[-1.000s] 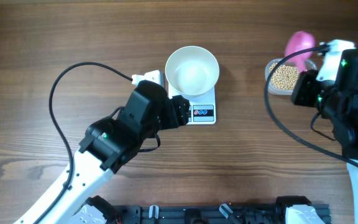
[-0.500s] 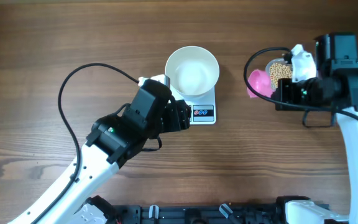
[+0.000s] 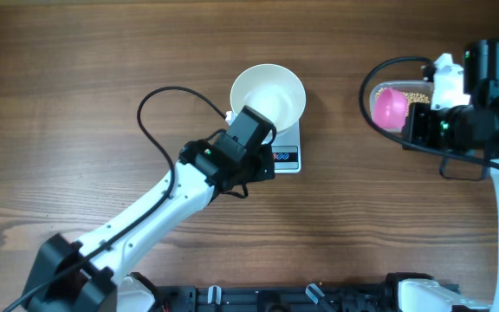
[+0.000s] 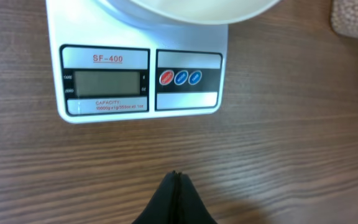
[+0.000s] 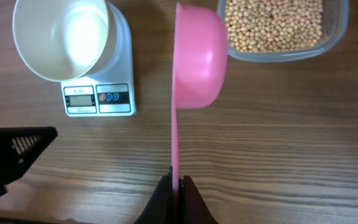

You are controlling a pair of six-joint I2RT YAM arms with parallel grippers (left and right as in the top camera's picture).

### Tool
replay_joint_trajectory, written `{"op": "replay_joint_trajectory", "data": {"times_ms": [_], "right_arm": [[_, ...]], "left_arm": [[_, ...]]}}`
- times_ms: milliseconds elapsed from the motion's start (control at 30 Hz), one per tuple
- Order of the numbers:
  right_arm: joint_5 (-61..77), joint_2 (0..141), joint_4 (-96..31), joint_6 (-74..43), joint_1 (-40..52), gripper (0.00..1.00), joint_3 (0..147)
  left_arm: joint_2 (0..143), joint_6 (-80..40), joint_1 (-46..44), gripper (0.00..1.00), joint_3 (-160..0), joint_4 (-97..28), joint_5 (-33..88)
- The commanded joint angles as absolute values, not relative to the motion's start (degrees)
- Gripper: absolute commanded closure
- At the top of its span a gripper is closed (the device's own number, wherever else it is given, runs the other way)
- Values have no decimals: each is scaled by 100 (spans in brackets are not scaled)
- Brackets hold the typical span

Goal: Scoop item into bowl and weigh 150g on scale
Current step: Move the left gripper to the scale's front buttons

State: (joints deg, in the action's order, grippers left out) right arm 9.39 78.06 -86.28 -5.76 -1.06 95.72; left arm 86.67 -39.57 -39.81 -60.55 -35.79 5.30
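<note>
The round white bowl (image 3: 268, 98) stands empty on the small white scale (image 3: 286, 158), whose display (image 4: 106, 82) is blank. My left gripper (image 4: 176, 176) is shut on nothing, low over the wood just in front of the scale. A pink scoop (image 5: 199, 59) is held by its thin handle in my shut right gripper (image 5: 176, 178). The scoop is turned on edge beside the clear container (image 5: 337, 28) of tan beans (image 5: 272, 22). From overhead the scoop (image 3: 389, 106) lies over the container's left part (image 3: 416, 87).
The left arm (image 3: 171, 204) reaches diagonally from the front left, with its black cable (image 3: 158, 104) looping over the wood. The right arm (image 3: 483, 130) fills the right edge. A dark rail (image 3: 275, 299) runs along the front edge.
The left gripper has shut and moved right, up to the scale's front. The right arm has swung the scoop from left of the container to over it.
</note>
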Motion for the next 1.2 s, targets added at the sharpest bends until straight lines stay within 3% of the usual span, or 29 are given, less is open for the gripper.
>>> {"op": "replay_joint_trajectory", "data": {"times_ms": [0, 167, 300, 367, 467, 533, 767, 867, 933, 1033, 1167], "right_arm": [[1186, 7752, -8473, -917, -436, 96, 9684], [1129, 7625, -8399, -550, -738, 96, 10149], [296, 7323, -8009, -620, -738, 96, 10269], [67, 7249, -7898, -609, -738, 96, 10269], [-49, 7373, -7898, -412, -738, 96, 10269], [-47, 7478, -7937, -311, -738, 96, 10267], [93, 7695, -7830, -298, -738, 96, 10267], [198, 7695, -7728, -296, -738, 96, 10267], [266, 7695, -7741, -298, -738, 96, 10267], [298, 7695, -7824, -296, -738, 96, 10267], [298, 7695, -7852, -301, -738, 96, 10267]], "left_arm": [[8947, -4093, -4001, 96, -6104, -3107, -255], [9102, -4073, -3944, 96, -6110, -2224, -460], [7824, -4071, -3168, 96, -6110, -2014, -445], [7032, -3374, -2622, 96, -6110, -2036, 189], [6294, -1942, -2161, 96, -6097, -2998, 2018], [6080, -1511, -2045, 96, -6018, -3854, 2165], [4180, -1903, -845, 96, -4112, -3909, 2506], [4163, -2530, -1079, 96, -2976, -2086, 3177], [4480, -3503, -1393, 96, -2550, -1033, 2622], [5957, -3798, -2733, 96, -2517, 517, 1712], [7306, -4294, -3638, 96, -2517, 1684, 886]]}}
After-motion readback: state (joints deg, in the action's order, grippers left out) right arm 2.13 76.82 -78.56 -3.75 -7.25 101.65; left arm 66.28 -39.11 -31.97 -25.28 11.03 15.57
